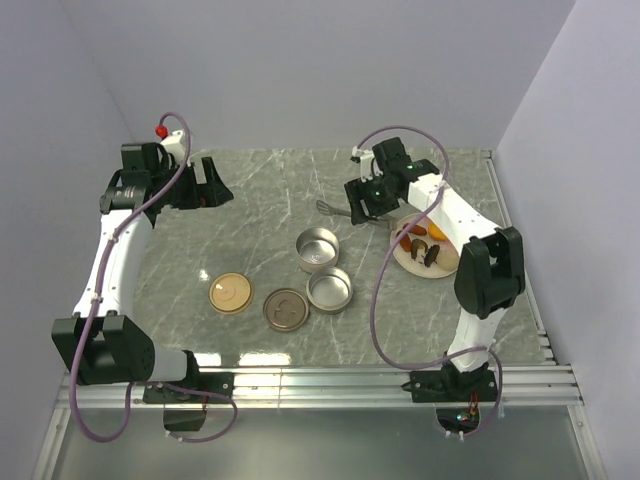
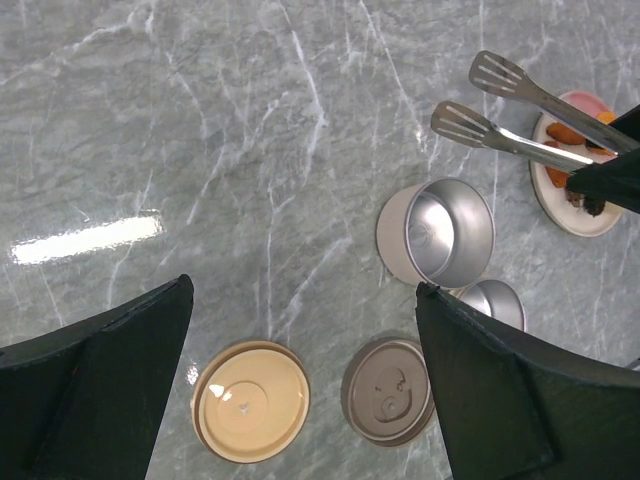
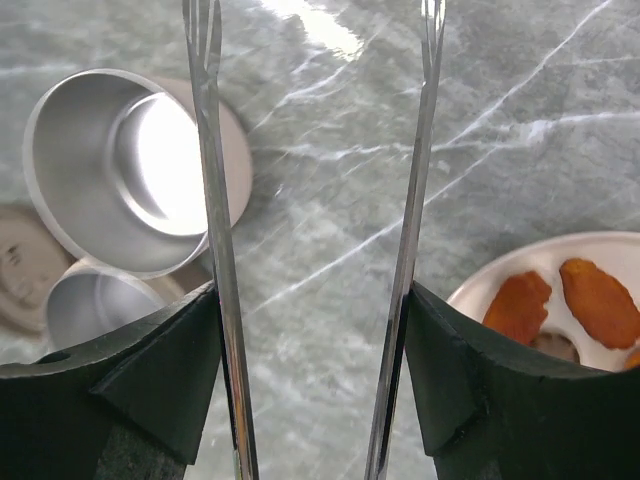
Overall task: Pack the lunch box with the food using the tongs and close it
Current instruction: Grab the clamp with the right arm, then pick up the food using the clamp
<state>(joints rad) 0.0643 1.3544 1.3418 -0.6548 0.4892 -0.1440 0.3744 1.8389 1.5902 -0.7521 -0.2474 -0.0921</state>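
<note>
We've got the tongs in the right gripper, jaws pressed on the two slim arms w/ the tips spread apart, over bare table betw. the bigger tin and the plate. Nothing's packed yet: all the food sits on the plate, the bigger tin and smaller tin look empty, and the tan lid & brown lid lie flat nearby. The left gripper hangs jaws wide, holding nothing, at the far-left, so we reckon picking, loading & closing are all left to do.
</note>
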